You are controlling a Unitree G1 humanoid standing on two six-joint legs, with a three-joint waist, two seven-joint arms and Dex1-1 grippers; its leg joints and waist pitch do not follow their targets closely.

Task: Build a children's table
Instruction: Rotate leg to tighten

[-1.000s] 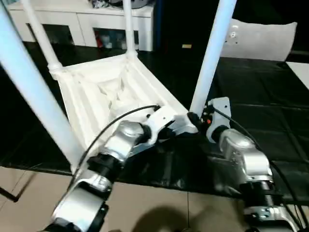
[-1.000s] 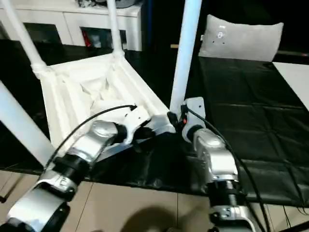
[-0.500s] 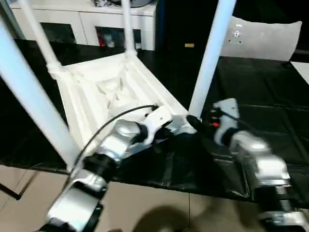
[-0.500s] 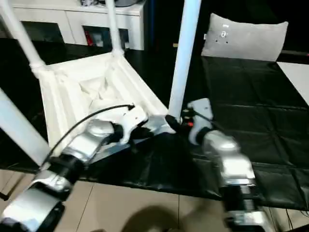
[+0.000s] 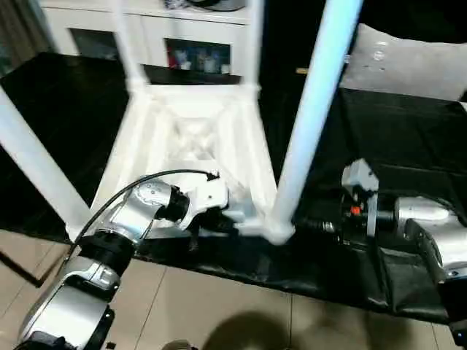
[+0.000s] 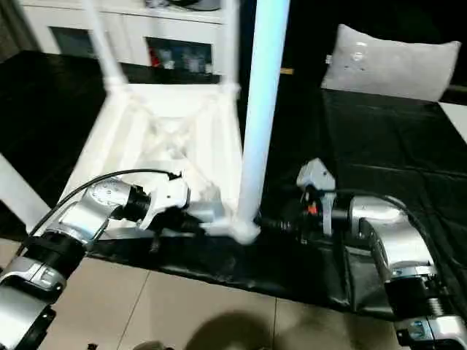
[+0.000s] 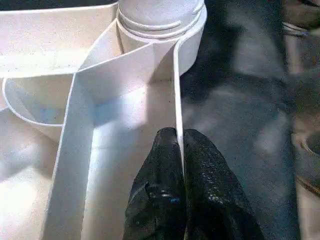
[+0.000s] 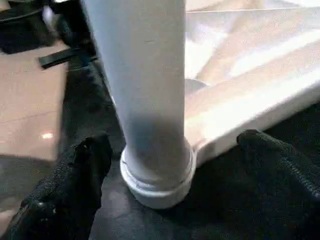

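Note:
The white tabletop (image 5: 193,138) lies upside down on the black mat, ribs up. A white leg stands in each corner socket; the nearest leg (image 5: 310,109) rises at the near right corner. My left gripper (image 5: 219,223) is shut on the tabletop's thin rim wall (image 7: 176,100), just beside that corner socket (image 7: 160,20). From the right, my right gripper (image 5: 310,224) reaches in low and is open. Its two fingers (image 8: 75,185) stand on either side of the leg's flared base (image 8: 157,175), apart from it.
A white cabinet with glass doors (image 5: 182,29) stands behind the mat. A grey cushion (image 5: 408,62) lies at the back right. The black mat (image 5: 408,146) ends near me, with tiled floor (image 5: 219,313) below its front edge. A black cable (image 5: 117,204) loops over my left forearm.
The view has swung. The tabletop now sits squarer to the mat's front edge. My right forearm has swung round and reaches in level from the right. My left gripper still pinches the rim.

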